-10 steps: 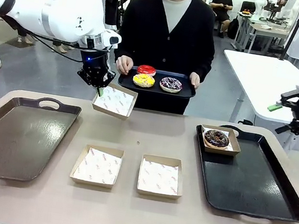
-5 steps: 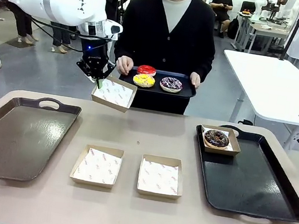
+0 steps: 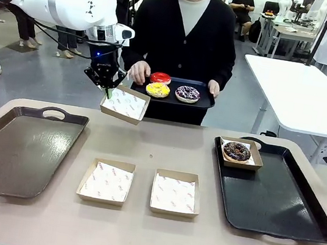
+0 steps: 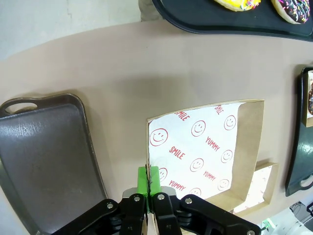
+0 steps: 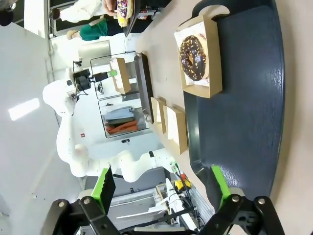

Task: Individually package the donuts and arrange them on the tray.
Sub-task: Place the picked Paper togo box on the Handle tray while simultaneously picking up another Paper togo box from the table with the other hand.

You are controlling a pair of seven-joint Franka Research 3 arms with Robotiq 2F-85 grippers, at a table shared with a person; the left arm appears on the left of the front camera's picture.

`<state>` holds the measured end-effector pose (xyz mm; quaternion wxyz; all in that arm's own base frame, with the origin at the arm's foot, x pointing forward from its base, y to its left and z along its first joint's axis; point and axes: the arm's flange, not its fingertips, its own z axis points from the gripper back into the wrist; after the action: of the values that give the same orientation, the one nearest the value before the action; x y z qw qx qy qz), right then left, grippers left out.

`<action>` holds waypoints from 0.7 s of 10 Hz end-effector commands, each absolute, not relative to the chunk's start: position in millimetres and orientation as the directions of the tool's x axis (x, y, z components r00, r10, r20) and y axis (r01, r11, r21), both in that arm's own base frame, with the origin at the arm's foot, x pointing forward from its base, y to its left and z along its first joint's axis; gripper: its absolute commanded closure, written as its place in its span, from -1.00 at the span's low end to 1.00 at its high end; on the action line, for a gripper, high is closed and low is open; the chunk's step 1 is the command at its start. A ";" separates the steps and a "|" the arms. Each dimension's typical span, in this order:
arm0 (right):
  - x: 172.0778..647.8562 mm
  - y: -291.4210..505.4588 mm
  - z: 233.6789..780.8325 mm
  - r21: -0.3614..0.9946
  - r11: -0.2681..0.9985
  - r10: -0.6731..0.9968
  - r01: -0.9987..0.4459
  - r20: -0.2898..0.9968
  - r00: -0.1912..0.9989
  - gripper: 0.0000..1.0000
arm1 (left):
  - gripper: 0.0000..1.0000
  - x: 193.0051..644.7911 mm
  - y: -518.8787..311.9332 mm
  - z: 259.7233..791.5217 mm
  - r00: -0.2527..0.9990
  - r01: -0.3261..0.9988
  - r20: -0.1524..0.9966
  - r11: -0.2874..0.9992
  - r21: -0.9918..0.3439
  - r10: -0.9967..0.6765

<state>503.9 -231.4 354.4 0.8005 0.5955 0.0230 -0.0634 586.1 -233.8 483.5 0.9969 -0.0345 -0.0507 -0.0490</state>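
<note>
The words "SMILE" and "YUMMY" were printed in red capitals, repeated at several angles among red smiley faces, on the white paper liner [image 4: 195, 147] of the cardboard box [image 4: 250, 147] seen in the left wrist view. In the front view, red print was also seen on the liners of the left box [image 3: 106, 181] and the middle box [image 3: 175, 194] lying on the surface [image 3: 173, 142], but it was too small to be read.
</note>
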 end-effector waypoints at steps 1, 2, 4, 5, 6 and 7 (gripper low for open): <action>489.8 -227.8 354.9 0.956 0.275 -0.127 0.102 -0.069 0.989 -1.00 | 0.97 584.1 -231.7 481.4 0.988 0.109 0.113 0.992 -0.068 -0.101; 487.4 -226.5 358.9 0.959 0.276 -0.121 0.067 -0.035 0.992 -1.00 | 0.97 584.1 -231.7 481.4 0.988 0.109 0.113 0.992 -0.068 -0.101; 500.0 -233.2 353.4 0.951 0.280 -0.088 0.132 -0.112 0.990 -1.00 | 0.97 584.1 -231.7 481.4 0.988 0.109 0.113 0.992 -0.068 -0.101; 500.0 -233.2 353.4 0.951 0.280 -0.088 0.132 -0.112 0.990 -1.00 | 0.97 584.1 -231.7 481.4 0.988 0.109 0.113 0.992 -0.068 -0.101; 500.0 -233.2 353.4 0.951 0.280 -0.088 0.132 -0.112 0.990 -1.00 | 0.97 584.1 -231.7 481.4 0.988 0.109 0.113 0.992 -0.068 -0.101; 500.0 -233.2 353.4 0.951 0.280 -0.088 0.132 -0.112 0.990 -1.00 | 0.97 584.1 -231.7 481.4 0.988 0.109 0.113 0.992 -0.068 -0.101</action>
<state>496.1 -233.3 351.7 0.7990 0.5973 0.0145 -0.0679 586.1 -233.9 483.3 0.9969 -0.0344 -0.0506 -0.0491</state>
